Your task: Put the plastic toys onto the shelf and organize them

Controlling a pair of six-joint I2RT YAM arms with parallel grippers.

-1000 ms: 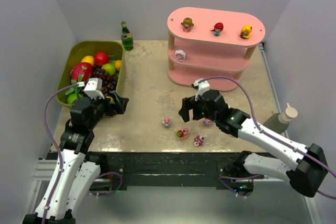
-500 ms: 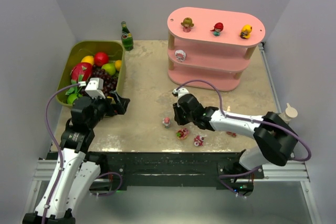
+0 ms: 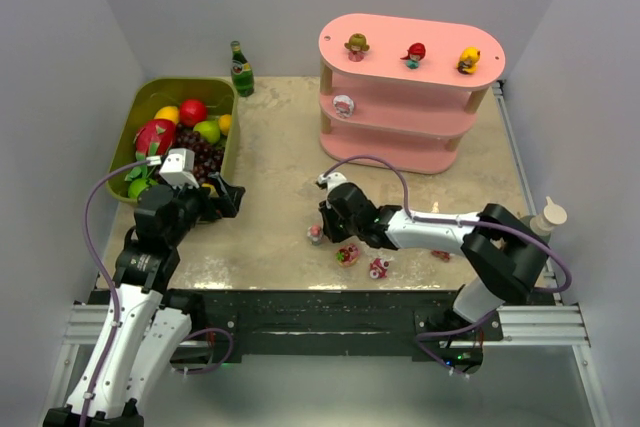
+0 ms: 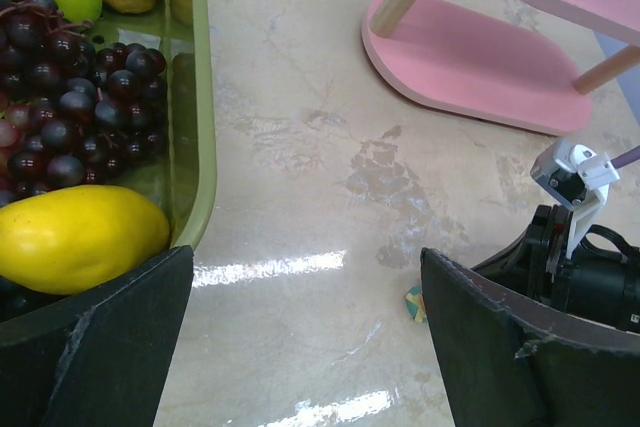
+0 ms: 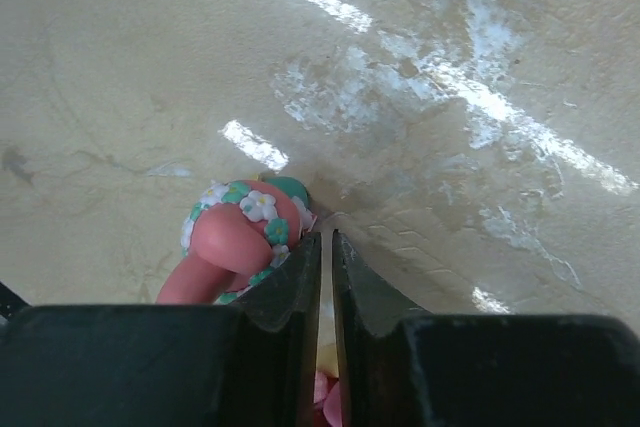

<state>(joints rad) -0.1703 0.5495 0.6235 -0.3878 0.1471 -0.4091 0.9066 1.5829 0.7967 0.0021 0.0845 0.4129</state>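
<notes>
My right gripper (image 3: pixel 322 226) is down on the table beside a pink figurine (image 3: pixel 316 234). In the right wrist view its jaws (image 5: pixel 326 243) stand almost shut, and a pink and yellow bit shows deep in the narrow gap. The figurine's flower-banded pink body (image 5: pixel 243 235) bulges out against the left finger. More plastic toys lie nearby (image 3: pixel 347 254), (image 3: pixel 379 268), (image 3: pixel 440 255). The pink shelf (image 3: pixel 400 75) carries three figurines on top (image 3: pixel 357 45), (image 3: pixel 414 53), (image 3: pixel 468 60) and one on the middle tier (image 3: pixel 343 105). My left gripper (image 3: pixel 228 196) hovers open (image 4: pixel 305 272) by the bin, holding nothing.
An olive bin (image 3: pixel 228 137) of toy fruit stands at the left, with a green bottle (image 3: pixel 241 69) behind it. A pale bottle (image 3: pixel 541 224) sits at the right table edge. A tiny green-yellow piece (image 4: pixel 413 302) of the pink figurine shows by my right gripper.
The right arm swung left and down from the table's middle to the pink figurine, and its jaws went from wide open to almost shut. The left arm stayed still.
</notes>
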